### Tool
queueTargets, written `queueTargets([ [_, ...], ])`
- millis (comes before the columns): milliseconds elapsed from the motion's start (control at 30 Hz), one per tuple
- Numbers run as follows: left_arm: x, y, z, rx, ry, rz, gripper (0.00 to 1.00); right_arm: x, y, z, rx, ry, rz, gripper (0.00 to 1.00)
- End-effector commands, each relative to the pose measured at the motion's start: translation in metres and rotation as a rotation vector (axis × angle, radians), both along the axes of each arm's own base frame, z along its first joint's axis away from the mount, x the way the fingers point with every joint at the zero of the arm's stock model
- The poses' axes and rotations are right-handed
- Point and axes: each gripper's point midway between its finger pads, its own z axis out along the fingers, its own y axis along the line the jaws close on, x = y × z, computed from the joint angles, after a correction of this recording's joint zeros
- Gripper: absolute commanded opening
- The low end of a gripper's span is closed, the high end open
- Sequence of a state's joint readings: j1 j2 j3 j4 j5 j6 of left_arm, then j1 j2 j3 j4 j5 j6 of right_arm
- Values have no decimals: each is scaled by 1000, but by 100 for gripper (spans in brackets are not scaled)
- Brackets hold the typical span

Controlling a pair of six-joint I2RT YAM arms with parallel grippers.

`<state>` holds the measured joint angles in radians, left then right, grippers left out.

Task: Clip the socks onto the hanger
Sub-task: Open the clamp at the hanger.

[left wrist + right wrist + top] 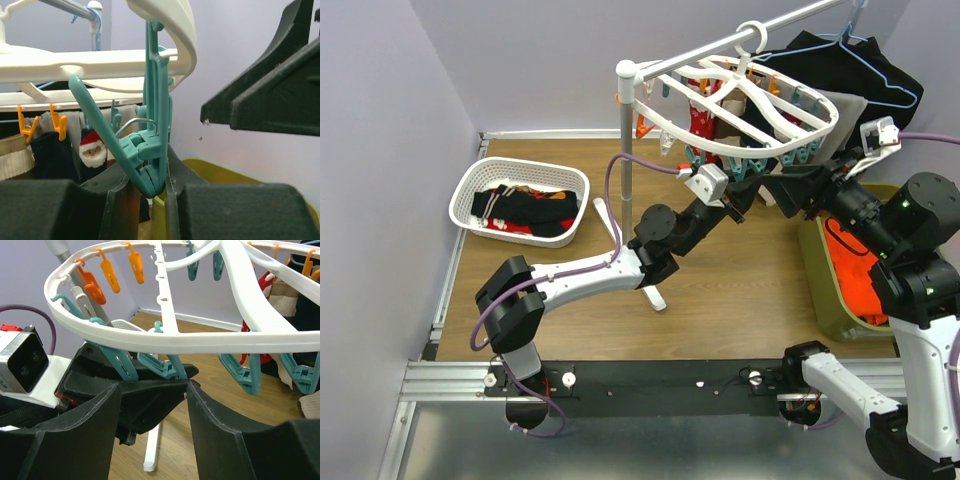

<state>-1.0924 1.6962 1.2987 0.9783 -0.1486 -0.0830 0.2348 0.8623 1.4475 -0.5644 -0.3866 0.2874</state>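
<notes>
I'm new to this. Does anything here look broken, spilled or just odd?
Nothing looks broken or spilled. One small oddity: the left gripper brackets the lower tip of a teal clip that holds no sock, one clip arm splaying sideways, while loose socks lie heaped in the white basket.

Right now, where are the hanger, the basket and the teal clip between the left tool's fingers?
hanger (740, 148): top view, on its front rim.
basket (468, 195): top view, on its left wall.
teal clip (142, 150): left wrist view, on its hinge block.
</notes>
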Motion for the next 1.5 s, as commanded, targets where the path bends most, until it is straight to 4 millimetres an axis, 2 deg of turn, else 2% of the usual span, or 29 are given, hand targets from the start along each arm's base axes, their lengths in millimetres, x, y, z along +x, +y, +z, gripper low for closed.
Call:
queueTargets([
  [0, -3, 3, 16, 16, 11, -14, 8, 2, 3, 18, 12, -52, 11, 64],
  [700, -9, -5, 7, 118, 89, -51, 6, 33, 8, -1, 18, -28, -4, 64],
  [933, -9, -12, 2, 134, 111, -65, 6, 37, 11, -3, 38, -38, 3, 63],
  [1100, -11, -14, 6, 125, 112, -75, 6, 42, 12, -9, 41, -22, 4, 63],
  [1367, -10, -22, -8, 166, 133, -75, 6, 44, 9, 3, 44, -68, -18, 60],
  [1467, -9, -24, -15, 186, 140, -72, 6, 46, 8, 5, 40, -76, -23, 54],
])
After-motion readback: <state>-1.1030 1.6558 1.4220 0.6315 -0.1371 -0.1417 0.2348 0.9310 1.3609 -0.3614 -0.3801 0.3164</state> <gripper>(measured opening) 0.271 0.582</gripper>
